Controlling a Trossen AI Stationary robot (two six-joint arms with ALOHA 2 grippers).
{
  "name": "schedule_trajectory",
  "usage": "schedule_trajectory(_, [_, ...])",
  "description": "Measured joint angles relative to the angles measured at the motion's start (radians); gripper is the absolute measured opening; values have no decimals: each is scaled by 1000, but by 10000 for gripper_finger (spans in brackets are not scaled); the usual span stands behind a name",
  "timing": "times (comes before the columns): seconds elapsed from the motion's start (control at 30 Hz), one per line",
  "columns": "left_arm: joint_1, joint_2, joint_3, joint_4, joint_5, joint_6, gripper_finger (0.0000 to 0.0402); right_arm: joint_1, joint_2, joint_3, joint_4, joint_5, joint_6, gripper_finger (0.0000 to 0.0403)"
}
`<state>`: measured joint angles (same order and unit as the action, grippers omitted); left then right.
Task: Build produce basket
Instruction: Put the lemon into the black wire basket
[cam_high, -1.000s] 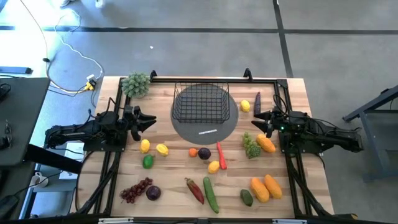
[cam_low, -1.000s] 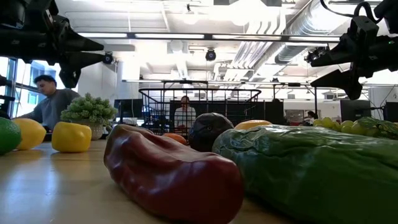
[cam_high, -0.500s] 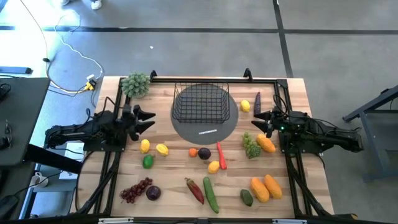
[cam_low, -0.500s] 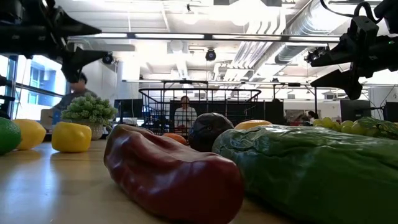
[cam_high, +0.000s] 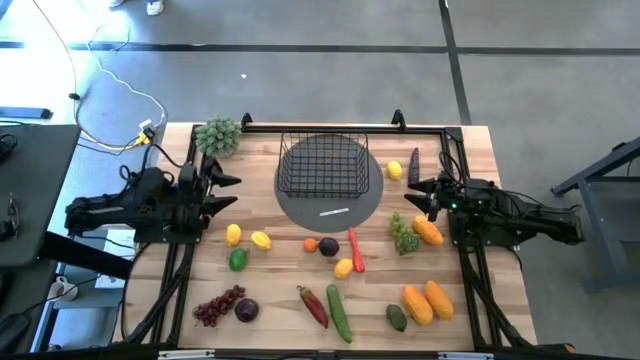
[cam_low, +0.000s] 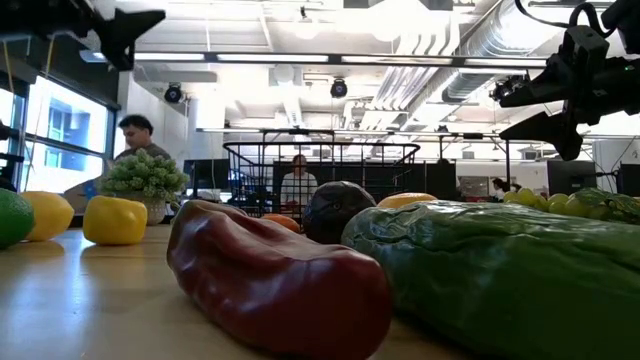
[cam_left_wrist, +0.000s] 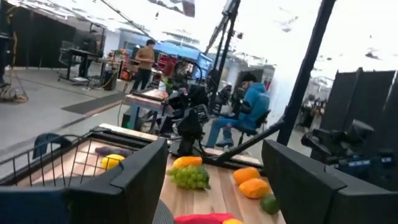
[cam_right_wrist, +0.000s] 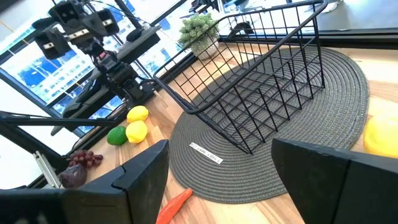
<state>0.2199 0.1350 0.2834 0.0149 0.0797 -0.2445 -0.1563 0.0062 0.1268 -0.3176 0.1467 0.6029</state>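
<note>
The black wire basket stands on a grey round mat at the table's far middle. It also shows in the right wrist view as the basket. Produce lies loose on the wood: lemons, green grapes, a red chilli, a cucumber and mangoes. My left gripper hangs open above the table's left side, left of the basket, touching nothing. My right gripper stands open at the right, beside the mat's right rim, with nothing between its fingers.
A pale green leafy bunch stands at the far left corner. Purple grapes and a dark red pepper lie near the front edge. Black frame rails run along both table sides. People show in the room beyond the table.
My left gripper has opened wider and risen, drawing back a little toward the table's left edge and rolling slightly. No produce has moved, and the basket has stayed on the mat.
</note>
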Motion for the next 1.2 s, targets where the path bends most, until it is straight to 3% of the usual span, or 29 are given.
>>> schedule_trajectory(0.17, [0,134,104,-30,56,85,250,0,0,0,0,0,0,264])
schedule_trajectory(0.47, [0,367,284,-267,205,225,250,0,0,0,0,0,0,264])
schedule_trajectory(0.8, [-12,552,325,-420,205,318,250,0,0,0,0,0,0,264])
schedule_trajectory(1.2, [-157,751,325,-466,137,416,250,0,0,0,0,0,0,264])
